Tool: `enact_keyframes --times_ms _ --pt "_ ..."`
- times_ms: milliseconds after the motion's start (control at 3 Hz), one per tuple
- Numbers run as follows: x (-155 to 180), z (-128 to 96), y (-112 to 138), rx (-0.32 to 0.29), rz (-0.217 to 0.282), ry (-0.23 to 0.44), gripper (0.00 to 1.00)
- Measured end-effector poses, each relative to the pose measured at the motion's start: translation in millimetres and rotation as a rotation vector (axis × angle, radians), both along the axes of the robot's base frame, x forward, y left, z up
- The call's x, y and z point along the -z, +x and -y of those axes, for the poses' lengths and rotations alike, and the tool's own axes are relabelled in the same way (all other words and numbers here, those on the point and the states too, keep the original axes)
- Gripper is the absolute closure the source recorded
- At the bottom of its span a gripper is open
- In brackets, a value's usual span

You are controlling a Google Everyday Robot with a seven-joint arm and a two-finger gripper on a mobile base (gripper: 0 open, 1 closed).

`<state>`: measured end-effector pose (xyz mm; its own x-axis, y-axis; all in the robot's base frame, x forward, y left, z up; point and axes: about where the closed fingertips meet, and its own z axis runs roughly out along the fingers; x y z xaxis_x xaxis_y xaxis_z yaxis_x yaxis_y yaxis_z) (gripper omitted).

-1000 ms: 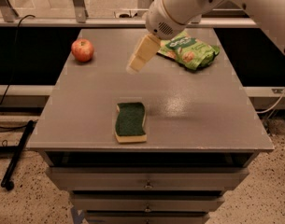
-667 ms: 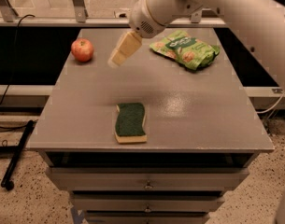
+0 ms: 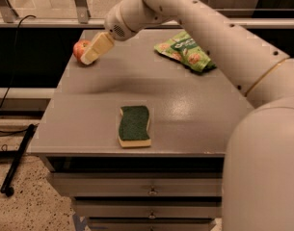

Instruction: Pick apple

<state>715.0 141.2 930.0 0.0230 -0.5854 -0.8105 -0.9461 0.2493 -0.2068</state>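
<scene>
One camera view, looking down at a grey counter (image 3: 185,105) w/ drawers (image 3: 151,191) under it. The robot arm is reaching in from the right, across the counter. Its pincer (image 3: 91,53) is hanging at the far left corner, right in front of the apple (image 3: 78,47), and is covering approx the right half of it from this angle. The pincer is spread, but can't tell whether it's touching the fruit or just hovering beside it.

Progress, as a judgement: the approach is looking nearly done, but no grasp is showing yet. The apple is sitting on the counter surface, not lifted. Left to do: closing on it, then raising it clear.

The apple itself is looking small and round, red w/ a paler yellow-orange patch. It's sitting near the far left edge of the counter, close to the corner. The stem end isn't showing.

Other things, not part of the job: a green sponge (image 3: 134,125) w/ a yellow base is lying near the front edge, approx mid-counter, well apart from the apple. A green snack bag (image 3: 185,52) is lying toward the far right, w/ the arm passing just beside it
</scene>
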Motion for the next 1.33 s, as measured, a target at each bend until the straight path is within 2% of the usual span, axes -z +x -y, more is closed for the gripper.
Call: enact_keyframes --times_ms 333,1000,1333 --pt "17 -30 19 0.023 0.009 0.008 0.0" --pt "62 -58 45 0.083 -0.044 0.016 0.0" --pt "68 -61 57 0.107 -0.07 0.05 0.17"
